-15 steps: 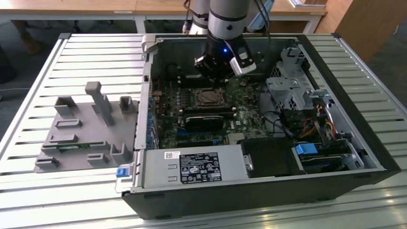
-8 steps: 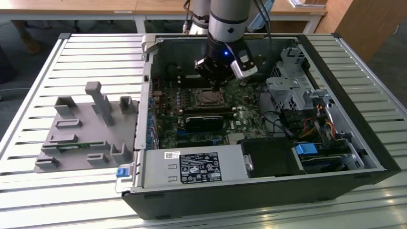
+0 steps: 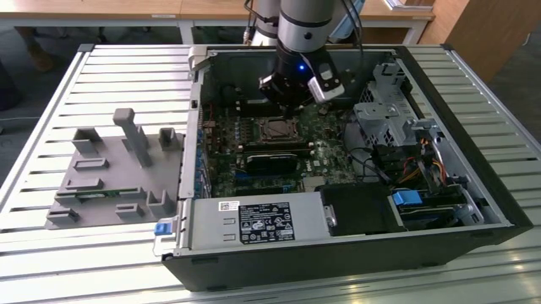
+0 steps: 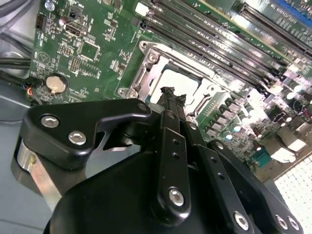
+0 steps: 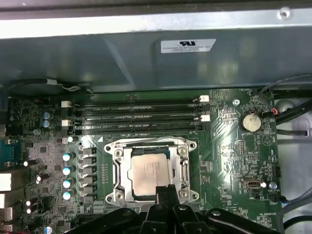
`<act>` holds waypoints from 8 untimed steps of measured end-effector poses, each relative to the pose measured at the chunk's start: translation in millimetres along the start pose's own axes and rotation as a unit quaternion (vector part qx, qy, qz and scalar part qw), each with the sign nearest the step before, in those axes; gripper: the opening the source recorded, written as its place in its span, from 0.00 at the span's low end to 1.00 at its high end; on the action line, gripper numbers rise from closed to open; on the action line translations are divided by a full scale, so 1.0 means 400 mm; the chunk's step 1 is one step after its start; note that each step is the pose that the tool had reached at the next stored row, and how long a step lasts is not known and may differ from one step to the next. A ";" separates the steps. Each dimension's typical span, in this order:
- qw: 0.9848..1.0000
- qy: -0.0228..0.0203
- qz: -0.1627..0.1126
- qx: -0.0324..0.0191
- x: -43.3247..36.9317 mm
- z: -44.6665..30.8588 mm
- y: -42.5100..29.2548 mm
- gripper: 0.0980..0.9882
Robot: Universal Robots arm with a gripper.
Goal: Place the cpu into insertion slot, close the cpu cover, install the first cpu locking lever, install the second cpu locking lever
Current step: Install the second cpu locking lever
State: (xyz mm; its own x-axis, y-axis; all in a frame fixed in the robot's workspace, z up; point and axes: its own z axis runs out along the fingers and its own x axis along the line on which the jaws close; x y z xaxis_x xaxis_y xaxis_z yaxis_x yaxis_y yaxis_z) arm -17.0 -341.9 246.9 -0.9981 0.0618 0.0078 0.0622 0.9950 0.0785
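Observation:
The cpu [image 5: 150, 171] lies flat in the insertion slot [image 5: 116, 171] on the green motherboard, its silvery top showing. The cpu cover [image 5: 127, 155], a thin metal frame, lies down around it, and the chip shows through its window. In the second wrist view the cpu [image 4: 178, 83] and the cpu cover [image 4: 146, 73] sit just beyond the fingertips. My gripper [image 5: 166, 191] hovers over the socket's edge, black fingers [image 4: 168, 126] shut together with nothing between them. In the exterior view the gripper [image 3: 290, 111] hangs just behind the insertion slot [image 3: 277, 130]. Whether the locking levers are latched is not clear.
Several long memory slots [image 5: 136, 117] run beside the socket, with a coin battery [image 5: 250, 122] nearby. The case's metal wall [image 5: 122, 53] stands close behind. A drive cage [image 3: 384, 120] and cables crowd the exterior view's right; a power supply [image 3: 253, 221] sits in front. A grey fixture [image 3: 110, 171] lies outside the case.

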 end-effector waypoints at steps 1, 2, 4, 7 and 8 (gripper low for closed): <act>1.000 0.000 0.000 0.000 0.000 0.000 -0.002 0.01; 1.000 0.000 0.000 0.000 0.000 0.000 -0.005 0.01; 1.000 0.000 0.000 0.000 -0.001 -0.001 -0.012 0.01; 1.000 0.000 0.000 0.000 -0.001 -0.002 -0.023 0.01; 1.000 0.000 0.000 0.000 -0.002 -0.002 -0.027 0.01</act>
State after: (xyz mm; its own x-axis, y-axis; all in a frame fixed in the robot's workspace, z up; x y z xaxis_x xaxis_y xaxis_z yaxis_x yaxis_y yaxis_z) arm -17.0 -353.0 246.8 -0.9981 0.0618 0.0079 0.0622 0.9950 0.0785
